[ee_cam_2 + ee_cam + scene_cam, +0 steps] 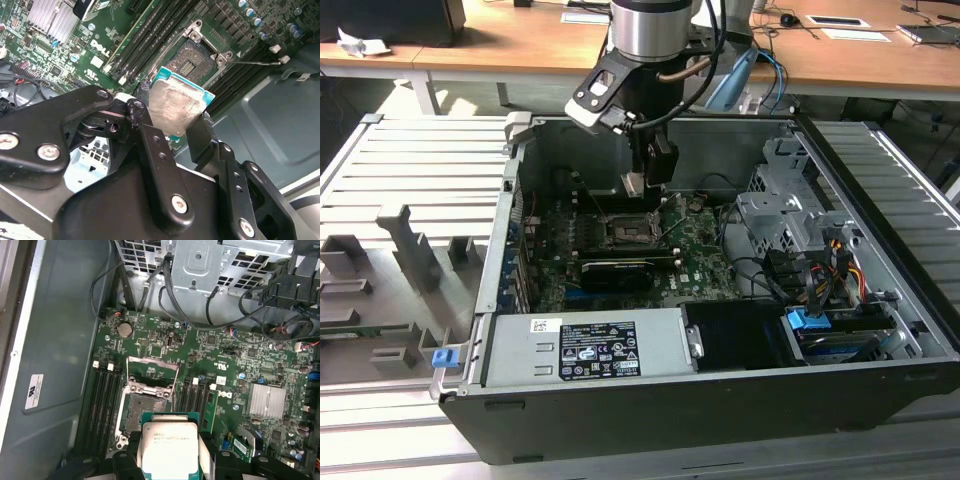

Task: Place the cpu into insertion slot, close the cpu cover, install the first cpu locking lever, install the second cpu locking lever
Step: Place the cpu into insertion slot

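one gripper [172, 114] pinches one cpu [181, 102] by two opposite edges, one black finger [150, 135] on each side, so the hand is clamped on the chip. in both wrist views the chip's silvery top faces the cameras, with a teal-green rim showing round it [170, 447]. it hangs in the air, touching nothing but the two fingers.

just past the fingertips, down on the green board, lies the one insertion slot [142, 410], bare and dark in the middle, with no chip in it. in the second wrist view one thin wire lever [257, 63] juts out from the socket's far side. at the socket's edge farthest from the hand, the one cpu cover [152, 372] stands flipped up and open.

two banks of long memory slots [105, 400] flank the socket, one on each side of the hand's line. farther off sit one round coin cell [124, 330] and one ribbed silver heatsink [267, 400].

in the exterior view the gripper [645, 185] hovers inside one open computer case [720, 400], above the socket [630, 232], with one long black card [615, 272] lying beyond it, toward the one grey power supply [585, 345].
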{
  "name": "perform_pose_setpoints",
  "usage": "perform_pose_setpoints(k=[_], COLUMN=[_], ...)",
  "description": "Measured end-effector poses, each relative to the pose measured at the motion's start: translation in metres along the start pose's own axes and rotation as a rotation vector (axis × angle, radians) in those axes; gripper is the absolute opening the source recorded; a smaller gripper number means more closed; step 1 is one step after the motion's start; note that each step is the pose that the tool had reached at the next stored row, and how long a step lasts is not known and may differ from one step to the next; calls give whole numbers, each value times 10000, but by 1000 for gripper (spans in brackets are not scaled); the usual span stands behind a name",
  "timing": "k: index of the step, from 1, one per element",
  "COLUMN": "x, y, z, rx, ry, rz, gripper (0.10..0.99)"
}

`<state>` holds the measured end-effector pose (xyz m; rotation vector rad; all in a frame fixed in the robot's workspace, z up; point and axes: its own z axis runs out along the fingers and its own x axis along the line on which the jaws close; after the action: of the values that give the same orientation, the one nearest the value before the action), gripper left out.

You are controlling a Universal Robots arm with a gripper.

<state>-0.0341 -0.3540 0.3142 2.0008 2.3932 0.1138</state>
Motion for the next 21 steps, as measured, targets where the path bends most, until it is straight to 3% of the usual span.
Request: perform_pose_setpoints(k=[21], x=[-4], y=[-8], z=[113], rx=[31], ry=[8], rz=[2], gripper=[537])
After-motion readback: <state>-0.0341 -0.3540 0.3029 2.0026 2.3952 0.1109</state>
